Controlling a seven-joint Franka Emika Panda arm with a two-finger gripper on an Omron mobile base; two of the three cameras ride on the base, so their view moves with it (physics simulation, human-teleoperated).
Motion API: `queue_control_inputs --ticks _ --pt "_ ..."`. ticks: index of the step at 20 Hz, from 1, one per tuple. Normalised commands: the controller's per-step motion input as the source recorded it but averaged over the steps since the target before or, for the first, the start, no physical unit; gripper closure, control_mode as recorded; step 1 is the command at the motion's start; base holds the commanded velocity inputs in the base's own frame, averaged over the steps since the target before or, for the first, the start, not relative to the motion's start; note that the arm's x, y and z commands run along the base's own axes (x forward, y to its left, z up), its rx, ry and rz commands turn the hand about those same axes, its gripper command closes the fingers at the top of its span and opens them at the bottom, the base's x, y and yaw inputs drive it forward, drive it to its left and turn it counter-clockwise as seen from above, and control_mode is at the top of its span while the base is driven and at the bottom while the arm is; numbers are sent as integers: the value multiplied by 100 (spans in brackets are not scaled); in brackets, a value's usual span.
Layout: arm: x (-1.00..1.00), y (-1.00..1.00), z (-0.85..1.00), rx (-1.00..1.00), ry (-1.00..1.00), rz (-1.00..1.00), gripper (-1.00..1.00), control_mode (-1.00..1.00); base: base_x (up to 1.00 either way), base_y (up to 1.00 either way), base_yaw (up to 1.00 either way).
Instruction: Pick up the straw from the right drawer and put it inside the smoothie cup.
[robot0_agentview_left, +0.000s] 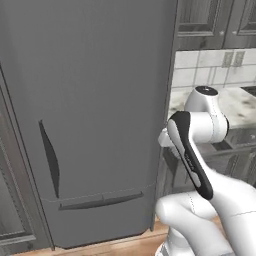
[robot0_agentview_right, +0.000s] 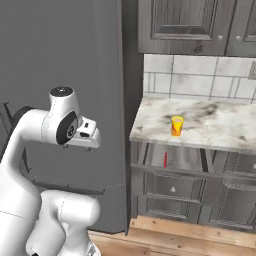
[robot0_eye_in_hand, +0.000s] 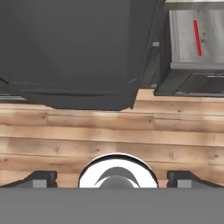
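A tall dark grey refrigerator (robot0_agentview_left: 90, 115) stands on a wooden plank floor (robot0_eye_in_hand: 109, 131). To its right, a marble-topped counter (robot0_agentview_right: 220, 125) runs below a white tiled backsplash (robot0_agentview_right: 200, 80). Dark grey panelled wall cabinets (robot0_agentview_right: 185, 25) hang above the tiles.

The straw (robot0_eye_in_hand: 197, 37) is a thin, straight red stick lying flat on the light grey floor of the drawer (robot0_eye_in_hand: 186, 48), apart from its walls and running roughly front to back. The drawer stands pulled open just under the counter edge, its dark grey front facing out. The cup (robot0_agentview_right: 177, 125) is small, yellow and tapered, upright on the counter above the drawer, with what looks like a red-orange mark on its side.
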Motion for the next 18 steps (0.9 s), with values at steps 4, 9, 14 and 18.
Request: queue_control_inputs --ticks 4,9,14,18 --pt "0 0 0 0 0 0 -100 100 -2 -65 -5" --pt "0 0 0 0 0 0 -100 100 0 -77 -3" --pt "0 0 0 0 0 0 -100 100 0 -66 -2" --pt "0 0 0 0 0 0 -100 100 11 -45 0"
